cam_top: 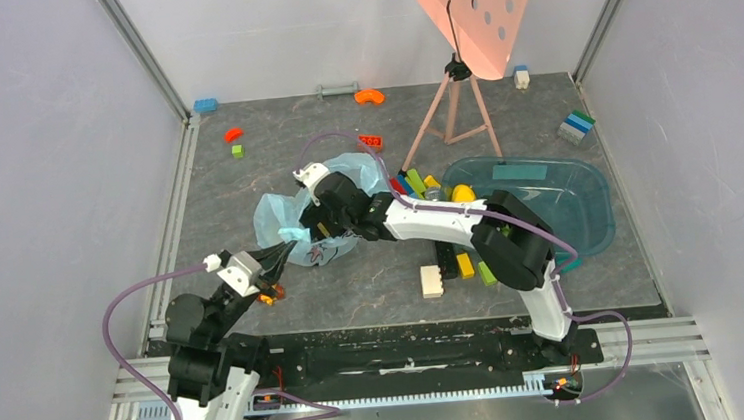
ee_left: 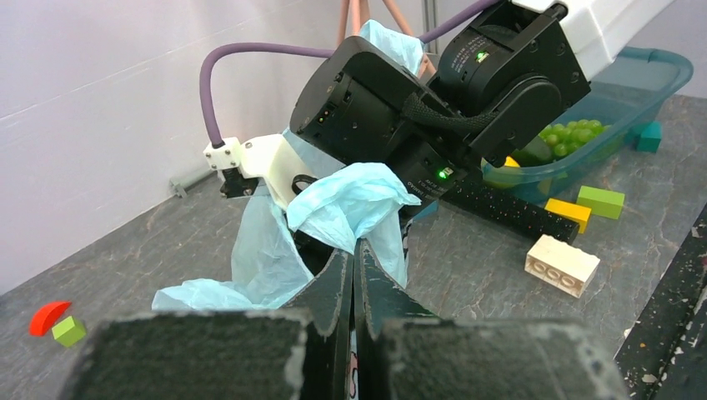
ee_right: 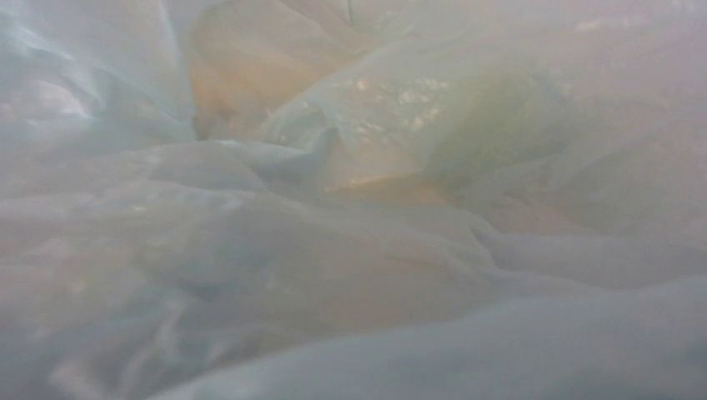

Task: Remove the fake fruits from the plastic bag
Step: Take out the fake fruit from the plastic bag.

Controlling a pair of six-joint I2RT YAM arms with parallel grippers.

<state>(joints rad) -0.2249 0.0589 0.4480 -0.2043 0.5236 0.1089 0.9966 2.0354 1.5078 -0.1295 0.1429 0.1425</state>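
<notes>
Reaching blind inside the plastic bag [cam_top: 270, 216] left of the tub [cam_top: 580, 200], the right gripper [cam_top: 309, 230], its opening hidden by film, risks clutching film rather than fruit and yanking the edge from the left gripper [ee_left: 353, 254], pinched shut on it.

You have a teal tub [cam_top: 580, 204] right of centre. A cream brick [cam_top: 432, 281], black brick [cam_top: 446, 257], yellow brick [cam_top: 465, 265] and green brick [cam_top: 486, 273] lie near its left side. A tripod [cam_top: 455, 108] stands behind, carrying a pink perforated panel [cam_top: 477, 6].
</notes>
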